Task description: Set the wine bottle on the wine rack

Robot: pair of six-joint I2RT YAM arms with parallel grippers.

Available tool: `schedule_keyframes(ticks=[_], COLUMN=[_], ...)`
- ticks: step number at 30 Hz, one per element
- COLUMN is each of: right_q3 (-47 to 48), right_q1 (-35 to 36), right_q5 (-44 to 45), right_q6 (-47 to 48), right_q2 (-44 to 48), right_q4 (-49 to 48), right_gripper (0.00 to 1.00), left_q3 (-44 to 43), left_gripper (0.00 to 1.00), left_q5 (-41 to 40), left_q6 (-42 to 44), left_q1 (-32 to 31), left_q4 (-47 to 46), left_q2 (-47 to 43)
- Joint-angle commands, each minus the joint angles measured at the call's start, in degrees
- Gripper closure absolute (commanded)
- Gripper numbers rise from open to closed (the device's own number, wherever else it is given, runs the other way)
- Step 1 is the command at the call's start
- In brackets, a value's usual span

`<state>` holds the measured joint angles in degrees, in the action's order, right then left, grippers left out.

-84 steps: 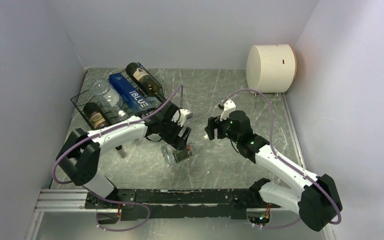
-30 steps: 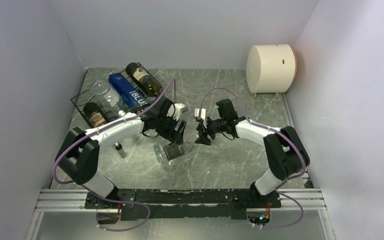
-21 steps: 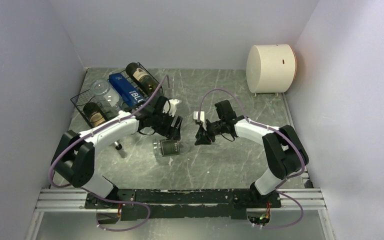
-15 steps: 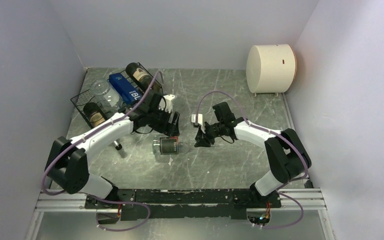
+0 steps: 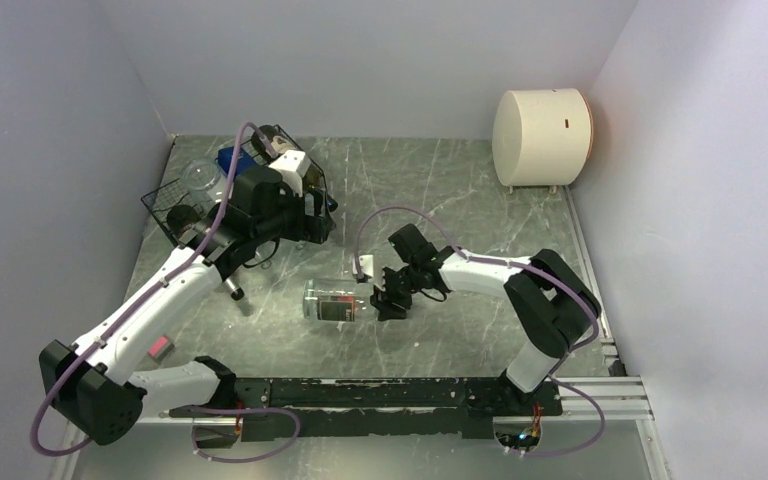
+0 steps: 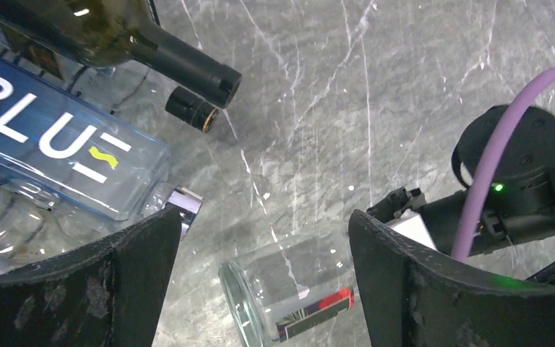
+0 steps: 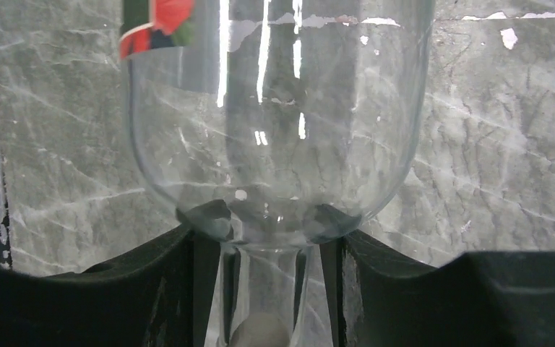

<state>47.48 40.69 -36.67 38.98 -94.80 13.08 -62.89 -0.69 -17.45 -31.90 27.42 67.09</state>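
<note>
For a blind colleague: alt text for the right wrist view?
A clear glass bottle lies on a grey marble table, its neck between the black jaws of the right gripper. A red-patterned label shows near its far end.

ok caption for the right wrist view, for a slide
clear bottle lying on the table, neck between fingers of the right tool

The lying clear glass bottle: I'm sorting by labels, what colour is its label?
Label: dark, red end; best in the left wrist view.
</note>
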Motion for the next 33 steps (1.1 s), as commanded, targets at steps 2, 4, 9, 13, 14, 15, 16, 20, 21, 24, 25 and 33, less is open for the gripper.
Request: schedule_keyframes(ticks=[2,4,9,13,14,15,16,20,21,24,25,33], right_q3=[1.6,1.1,0.3,-0.2,-0.3,-0.4,-0.5,-1.3,-1.7,-3.3,-3.8,-8.4], right_q1=[2.6,2.8,2.9,2.9,3.0,2.9,3.0,3.0,2.9,2.9,2.9,2.8], right_q5=[6.2,6.9,7.5,7.9,7.7,7.5,7.3,6.0,5.9,6.3,6.3,5.3], right_q6=[-1.3,-1.7,-2.1,-2.1,-2.2,-2.4,-2.8,-7.1,-8.4,-12.7,-13.6,-19.5], right_q2=[-1.5,-1.2,-0.4,0.2,0.6,1.1,1.8,5.9,7.1,11.0,12.2,23.2], right_q4=[-0.2,-0.8,-1.4,-1.3,-1.3,-1.3,-1.6,-5.2,-6.4,-10.2,-11.0,-16.2], right_gripper=[0.47,0.48,0.78,1.00,1.00,1.00,1.00,1.00,1.00,1.00,1.00,1.00], left_q3=[-1.9,-1.9,-1.9,-2.2,-2.2,-2.3,-2.4,-3.1,-3.4,-3.8,-4.0,-6.2], left_gripper=[0.10,0.10,0.10,0.09,0.10,0.10,0.10,0.09,0.09,0.09,0.09,0.09], left_q5=[-3.3,-3.4,-3.6,-4.0,-4.1,-4.3,-4.5,-5.2,-5.4,-5.9,-6.0,-7.8], left_q6=[-0.6,-0.5,-0.2,0.0,0.0,0.2,0.2,0.3,0.3,0.3,0.3,0.9], left_q1=[0.5,0.5,0.5,0.6,0.6,0.6,0.5,0.5,0.5,0.6,0.7,0.6], left_q4=[-0.3,-0.2,-0.2,0.1,0.1,0.1,0.2,0.4,0.4,0.5,0.6,1.5], left_q2=[-1.0,-1.2,-1.4,-1.7,-1.8,-2.0,-2.2,-3.0,-3.3,-4.2,-4.4,-6.5])
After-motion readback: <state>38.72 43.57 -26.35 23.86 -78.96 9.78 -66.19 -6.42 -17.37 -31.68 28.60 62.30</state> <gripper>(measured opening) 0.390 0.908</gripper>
